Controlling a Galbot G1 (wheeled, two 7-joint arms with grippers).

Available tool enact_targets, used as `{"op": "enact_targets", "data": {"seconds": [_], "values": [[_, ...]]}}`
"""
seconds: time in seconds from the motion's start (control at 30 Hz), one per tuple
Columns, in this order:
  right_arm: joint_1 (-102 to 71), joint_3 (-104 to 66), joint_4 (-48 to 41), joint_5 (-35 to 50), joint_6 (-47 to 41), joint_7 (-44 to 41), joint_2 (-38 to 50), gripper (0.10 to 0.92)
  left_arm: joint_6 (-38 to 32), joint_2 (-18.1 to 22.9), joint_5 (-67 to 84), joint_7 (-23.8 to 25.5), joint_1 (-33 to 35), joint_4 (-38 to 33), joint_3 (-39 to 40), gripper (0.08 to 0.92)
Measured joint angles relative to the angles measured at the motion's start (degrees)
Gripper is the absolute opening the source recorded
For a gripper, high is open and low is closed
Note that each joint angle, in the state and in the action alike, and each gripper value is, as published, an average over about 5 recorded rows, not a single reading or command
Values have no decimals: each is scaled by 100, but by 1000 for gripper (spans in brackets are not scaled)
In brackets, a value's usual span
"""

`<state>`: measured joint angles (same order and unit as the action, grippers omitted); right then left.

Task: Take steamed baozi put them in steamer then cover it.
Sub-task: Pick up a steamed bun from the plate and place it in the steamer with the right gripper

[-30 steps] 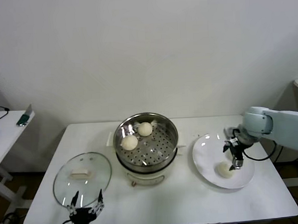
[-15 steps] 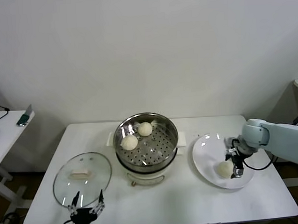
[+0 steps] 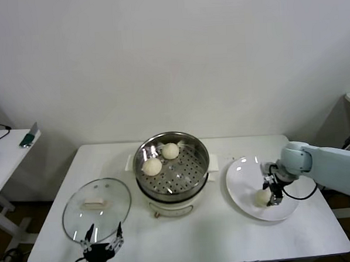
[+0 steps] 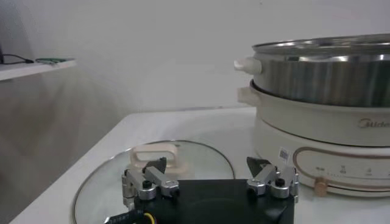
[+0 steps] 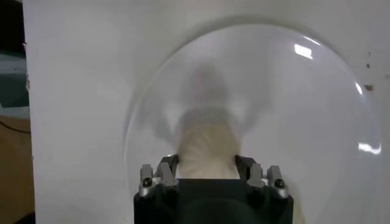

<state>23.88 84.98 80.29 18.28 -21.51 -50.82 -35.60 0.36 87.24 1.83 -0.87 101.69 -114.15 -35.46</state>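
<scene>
Two steamed baozi (image 3: 151, 166) (image 3: 171, 150) lie on the perforated tray of the steamer (image 3: 201, 156), which stands at the table's middle. A third baozi (image 3: 262, 197) lies on the white plate (image 3: 242, 174) at the right. My right gripper (image 3: 271, 195) is down on the plate, its fingers closed against both sides of that baozi, as the right wrist view shows (image 5: 207, 146). The cover (image 3: 97, 208) lies flat on the table at the left. My left gripper (image 3: 101, 237) is open and parked just in front of the cover. A fourth baozi is partly in view on the plate.
The steamer's cream base (image 4: 317, 143) stands close beside the cover (image 4: 201, 155) in the left wrist view. A side table (image 3: 6, 151) with small items stands off to the far left. The plate's rim lies near the table's right front edge.
My right gripper has dropped onto the plate and shifted left, from beside the baozi to astride it. The left arm, cover and steamer have not moved.
</scene>
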Motion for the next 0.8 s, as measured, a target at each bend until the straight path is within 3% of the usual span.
{"op": "enact_targets", "data": {"seconds": [0.43, 0.8], "values": [[2471, 671, -99, 266, 1746, -827, -1008, 645, -6, 40, -99, -8, 0, -37, 122, 823], [3146, 414, 506, 3, 3176, -891, -2187, 645, -1, 33, -77, -13, 28, -92, 50, 823]]}}
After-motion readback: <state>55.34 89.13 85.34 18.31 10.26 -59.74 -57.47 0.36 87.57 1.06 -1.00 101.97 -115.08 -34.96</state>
